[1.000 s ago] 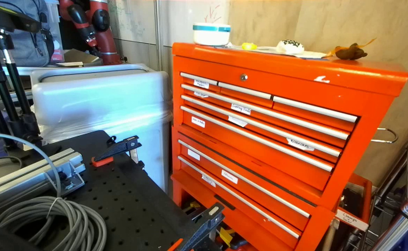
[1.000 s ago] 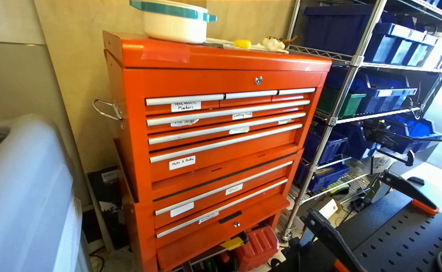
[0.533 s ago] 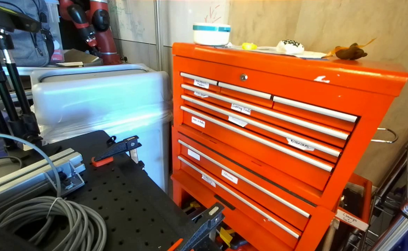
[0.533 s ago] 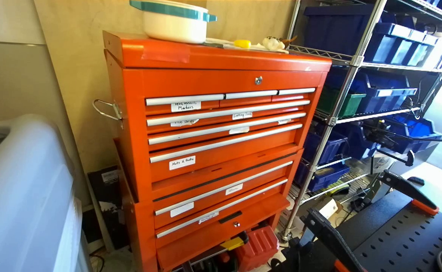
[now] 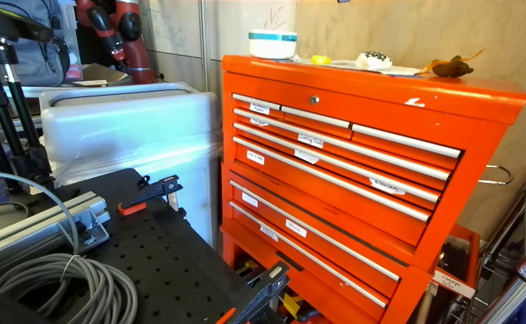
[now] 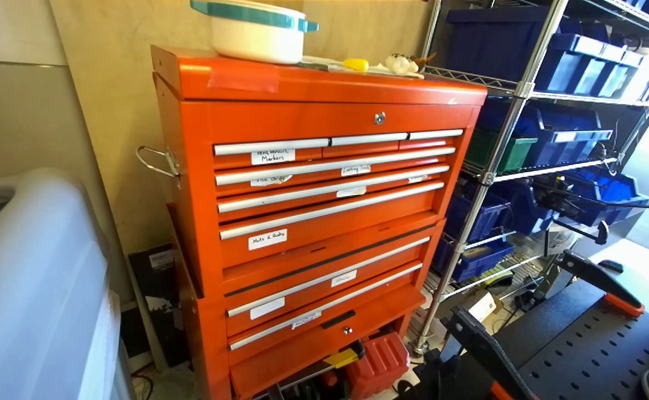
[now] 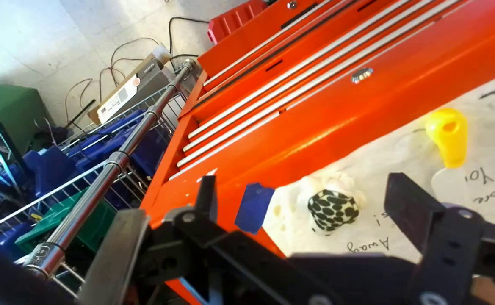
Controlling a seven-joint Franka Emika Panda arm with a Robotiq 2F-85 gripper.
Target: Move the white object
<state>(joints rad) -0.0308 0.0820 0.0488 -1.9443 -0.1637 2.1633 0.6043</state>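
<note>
I'm holding gripper (image 7: 304, 197) spread, prob. for straddling white obj. (image 7: 334, 202); wrist view: yellow pc. (image 7: 450, 140) is lying at 2 o'clock.

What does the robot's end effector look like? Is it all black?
Mostly! In the wrist view, the end effector is black, with two blocky fingers on jointed bars. Round greyish bolts sit at the joints, and one bar has small dark holes. A flat strip at its side looks greyish, maybe metal. I can't make out the arm itself.
</note>
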